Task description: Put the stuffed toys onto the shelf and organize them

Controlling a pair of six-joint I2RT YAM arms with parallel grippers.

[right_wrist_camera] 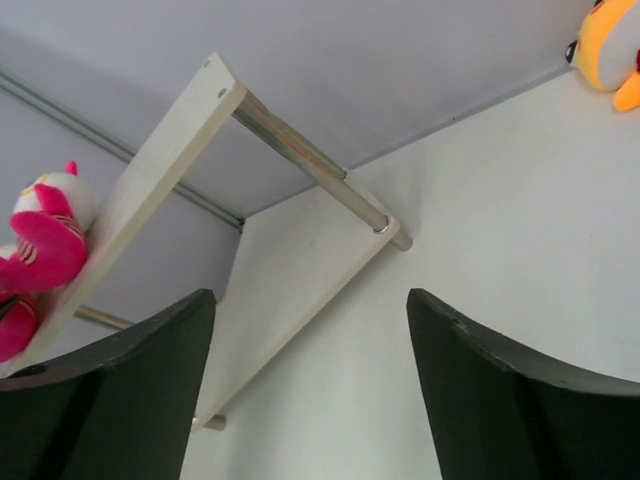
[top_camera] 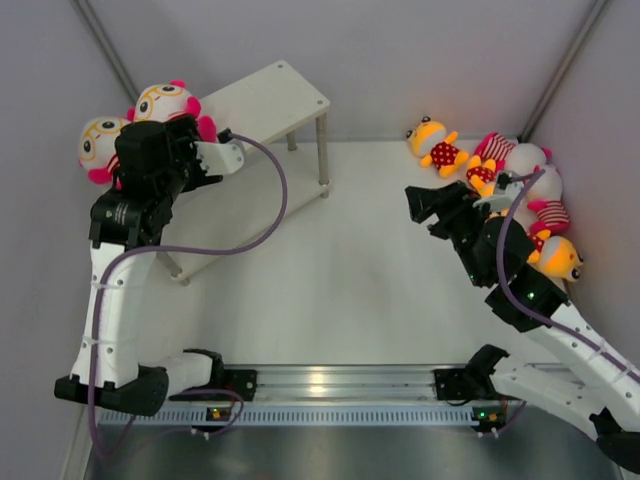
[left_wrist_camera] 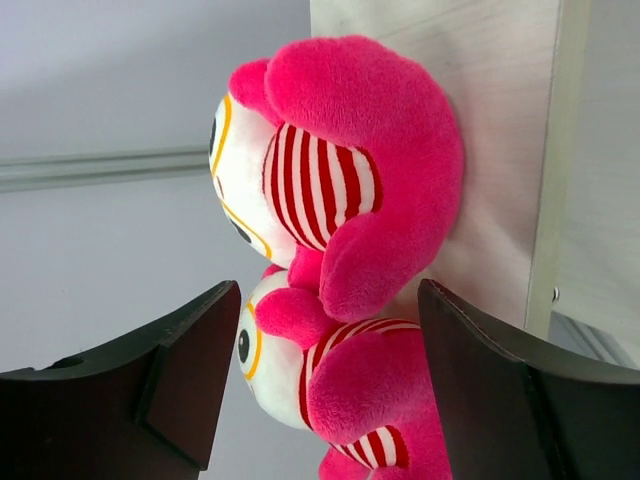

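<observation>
White tabletop (top_camera: pixel 340 290) carries everything you see, and the biggest thing on it is the shelf (top_camera: pixel 265 100), a two-tier rack of cream boards on thin silver legs that lies well ahead of your right gripper (top_camera: pixel 425 205) and directly under and in front of your left gripper (left_wrist_camera: pixel 330 290). Your left gripper's jaws stand wide apart and pinch nothing. Just beyond its fingertips two larger stuffed toys sit side by side at the end of the top board, backs to the wood: one striped pink doll (left_wrist_camera: pixel 340 170) above the gap, and a second striped pink doll (left_wrist_camera: pixel 340 390) in line with it, close to both fingers; whether a pad touches it you cannot tell. Your right gripper is also spread open and empty, pointed across bare table at the shelf. Behind it and off to its right, along the wall, the remaining toys lie in a loose heap: two more larger striped dolls (top_camera: pixel 510 152) and (top_camera: pixel 548 205), then three small yellow dolls in red dotted shirts, one farthest out (top_camera: pixel 437 143), one against the wrist (top_camera: pixel 483 175), one beside the forearm (top_camera: pixel 558 258).
</observation>
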